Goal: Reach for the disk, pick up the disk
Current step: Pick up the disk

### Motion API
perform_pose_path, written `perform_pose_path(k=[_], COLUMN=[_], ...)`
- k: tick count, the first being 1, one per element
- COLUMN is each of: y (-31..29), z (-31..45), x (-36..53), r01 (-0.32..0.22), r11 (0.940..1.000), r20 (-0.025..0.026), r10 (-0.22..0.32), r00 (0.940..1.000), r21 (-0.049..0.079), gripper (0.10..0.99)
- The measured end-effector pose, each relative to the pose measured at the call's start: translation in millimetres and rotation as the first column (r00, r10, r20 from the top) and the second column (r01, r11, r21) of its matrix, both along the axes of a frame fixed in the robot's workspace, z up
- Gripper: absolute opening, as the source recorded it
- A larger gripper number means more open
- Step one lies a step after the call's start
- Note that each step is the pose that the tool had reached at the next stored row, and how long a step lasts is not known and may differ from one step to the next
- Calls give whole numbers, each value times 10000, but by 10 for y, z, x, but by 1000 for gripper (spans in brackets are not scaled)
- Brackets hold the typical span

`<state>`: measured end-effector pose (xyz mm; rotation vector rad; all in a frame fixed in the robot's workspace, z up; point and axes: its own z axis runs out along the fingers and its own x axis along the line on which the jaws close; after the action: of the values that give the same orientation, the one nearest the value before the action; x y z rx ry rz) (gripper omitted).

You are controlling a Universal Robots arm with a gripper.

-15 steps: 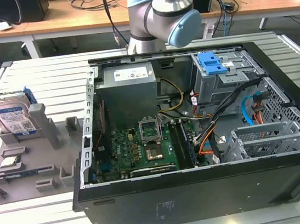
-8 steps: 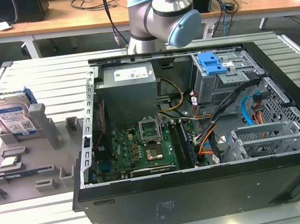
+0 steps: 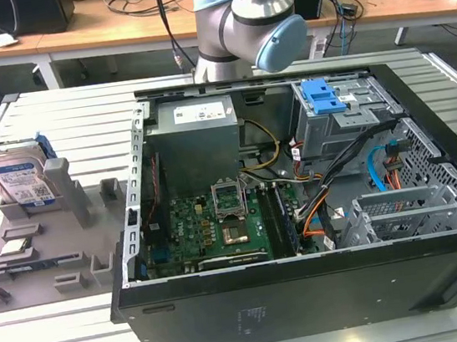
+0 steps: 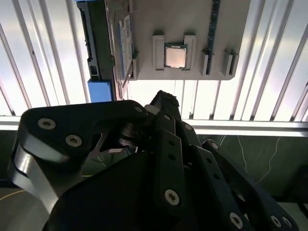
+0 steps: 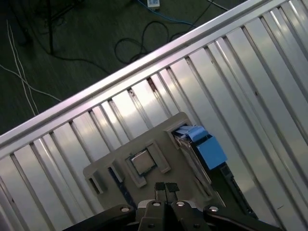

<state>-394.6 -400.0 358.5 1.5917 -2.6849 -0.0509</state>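
**Q:** What is the setting, and where is the disk?

**A:** A slatted aluminium table (image 3: 53, 118) carries an open computer case (image 3: 312, 295) and, on the exterior view's left, a grey holder (image 3: 93, 231). The disk (image 3: 19, 177) stands on edge in a slot of that holder, label facing outward, with its blue bracket (image 5: 207, 149) at one end. It is well apart from the case.

**Q:** How does the claw stand?

**A:** In the first wrist view the gripper (image 5: 166, 187) hangs above the holder with its fingertips drawn together and nothing between them. It is clear of the disk.

**Q:** What could go wrong from here?

**A:** As a judgement: closed fingers cannot straddle the upright disk, so a descent like this would strike its top edge. The fingers might also close on the plastic bracket rather than the metal body, and that grip may flex or slip. A tilted pull could bind the disk in its slot and lift the holder with it. The processor chip (image 5: 141, 162) sits in the holder near the disk, so a sideways drift could knock it.

**Q:** Counts?

**A:** One disk, one processor chip, one holder, one computer case and one gripper.
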Motion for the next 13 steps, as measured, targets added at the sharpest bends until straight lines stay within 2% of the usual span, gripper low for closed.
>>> perform_pose_path(k=[7, 13], y=[0, 0], z=[0, 0], x=[0, 0], r01=[-536, -1122], r11=[9986, 9937], r20=[1, 1], r10=[536, 1122], r00=[9986, 9937], r21=[0, 0], gripper=[102, 102])
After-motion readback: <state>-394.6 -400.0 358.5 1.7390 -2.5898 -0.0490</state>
